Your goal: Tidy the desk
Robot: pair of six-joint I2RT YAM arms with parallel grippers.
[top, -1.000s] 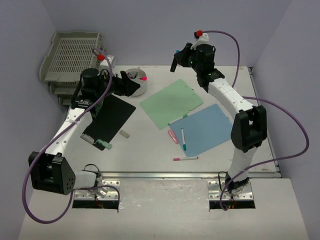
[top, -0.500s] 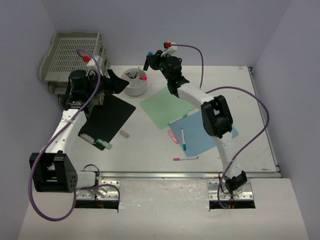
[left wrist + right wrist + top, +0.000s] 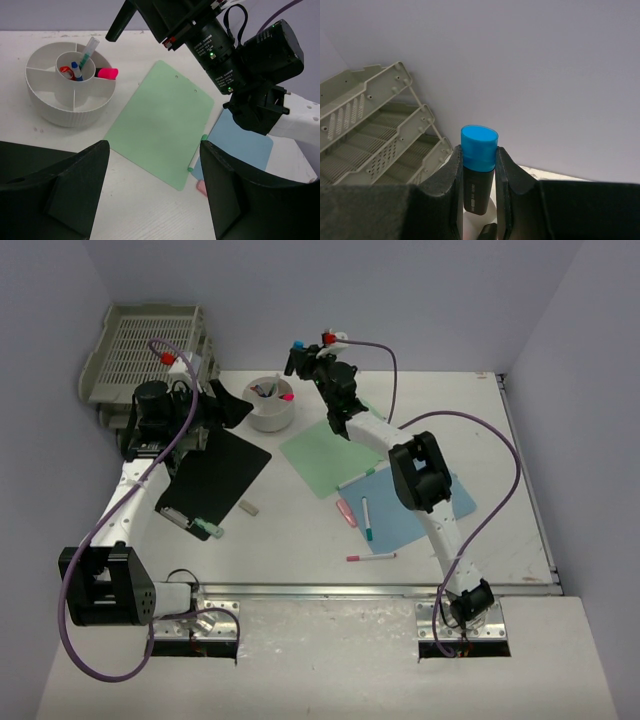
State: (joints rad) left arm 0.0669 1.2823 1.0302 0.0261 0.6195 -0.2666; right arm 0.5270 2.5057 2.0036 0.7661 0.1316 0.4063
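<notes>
white caddy (image 3: 65, 114): pens (image 3: 88, 51), pink highlighter (image 3: 107, 73) | right gripper (image 3: 479, 161) clamps blue-capped marker (image 3: 479, 142) | left gripper (image 3: 154, 167) spread wide

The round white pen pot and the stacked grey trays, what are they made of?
The round white pen pot is probably moulded plastic with a matte finish: thin dividers inside and fine ribs on its outer wall suggest it. The stacked grey trays look like hard plastic too, dull in finish: slotted floors and moulded corner posts point that way.

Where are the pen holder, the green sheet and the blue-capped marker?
pen holder (image 3: 65, 114): left wrist view, on its ribbed outer wall.
green sheet (image 3: 160, 122): left wrist view, on its middle.
marker (image 3: 479, 159): right wrist view, on its blue cap.
</notes>
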